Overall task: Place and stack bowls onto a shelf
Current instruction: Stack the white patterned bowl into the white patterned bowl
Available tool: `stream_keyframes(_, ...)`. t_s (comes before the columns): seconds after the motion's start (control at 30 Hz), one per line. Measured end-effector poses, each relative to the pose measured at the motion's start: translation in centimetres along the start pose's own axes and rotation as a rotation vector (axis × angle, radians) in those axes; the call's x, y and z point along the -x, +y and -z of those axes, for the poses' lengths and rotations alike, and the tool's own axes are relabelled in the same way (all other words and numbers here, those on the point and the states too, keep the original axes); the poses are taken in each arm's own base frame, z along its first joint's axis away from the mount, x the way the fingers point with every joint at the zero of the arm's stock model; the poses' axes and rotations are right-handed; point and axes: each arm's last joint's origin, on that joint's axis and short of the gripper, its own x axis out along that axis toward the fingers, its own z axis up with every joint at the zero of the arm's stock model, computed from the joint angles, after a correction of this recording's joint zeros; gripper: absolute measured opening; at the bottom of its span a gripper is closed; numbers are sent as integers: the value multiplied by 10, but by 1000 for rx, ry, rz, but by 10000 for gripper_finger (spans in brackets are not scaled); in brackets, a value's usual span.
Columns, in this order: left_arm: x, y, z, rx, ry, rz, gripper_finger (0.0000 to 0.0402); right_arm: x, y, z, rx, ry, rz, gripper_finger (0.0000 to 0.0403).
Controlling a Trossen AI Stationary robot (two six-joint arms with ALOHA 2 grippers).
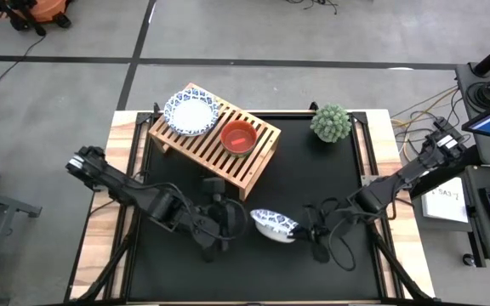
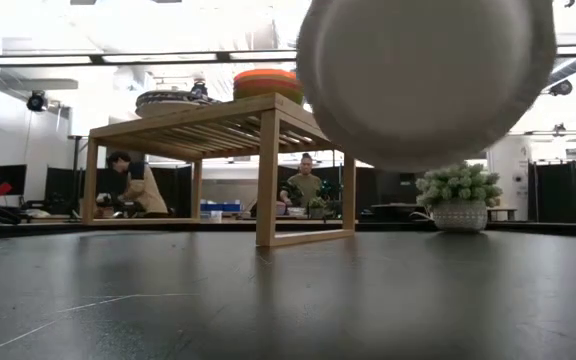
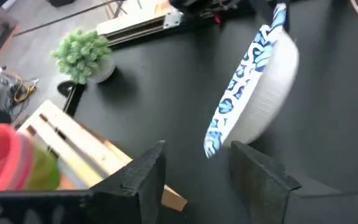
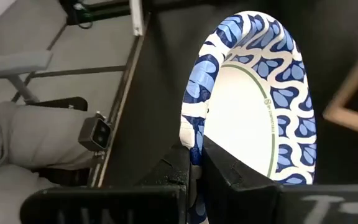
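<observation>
My right gripper (image 1: 302, 228) is shut on a white bowl with a blue-patterned rim (image 1: 274, 224) near the table's front middle. The bowl also shows in the right wrist view (image 4: 253, 106) and, from below, in the low view (image 2: 428, 70). My left gripper (image 3: 194, 168) is open and empty just left of that bowl (image 3: 253, 93); it also shows in the high view (image 1: 226, 228). The wooden slatted shelf (image 1: 215, 140) stands at the back left. On it rest white blue-rimmed bowls (image 1: 191, 112) and a stack of coloured bowls with red on top (image 1: 239, 137). My right gripper pinches the bowl's rim (image 4: 194, 140) on the side toward the table's right, one finger on the outside and one on the inside. The fingers come about level from the table's right. The bowl is lifted clear of the table and tilted (image 2: 428, 70).
A small spiky green plant in a white pot (image 1: 331, 123) stands at the back right of the black mat. People sit in the room behind the table (image 2: 133, 185). Bare black mat (image 1: 313, 178) lies between the shelf, the plant and the grippers.
</observation>
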Motion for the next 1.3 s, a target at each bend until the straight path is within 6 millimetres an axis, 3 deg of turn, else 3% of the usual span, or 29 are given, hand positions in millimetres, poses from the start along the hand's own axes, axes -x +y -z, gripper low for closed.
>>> stream_keyframes(0.17, -19, -17, 2, -60, 17, 100, 170, -10, 4, -1, 62, -27, -40, 13)
stream_keyframes(0.4, -40, -33, 4, -94, 12, 125, 149, -15, 5, 1, 76, -13, -36, 13)
stream_keyframes(0.9, -52, -41, 3, -102, -11, 146, 9, -18, 5, 2, 78, -10, -35, 13)
stream_keyframes(1.03, -51, -41, 3, -98, -13, 146, 3, -18, 5, 2, 77, -12, -36, 14)
stream_keyframes(1.13, -51, -41, 3, -102, -10, 146, 1, -18, 5, 1, 77, -20, -36, 31)
stream_keyframes(1.3, -44, -49, 4, -186, -19, 187, 0, -15, 7, -5, 121, -78, -52, 91)
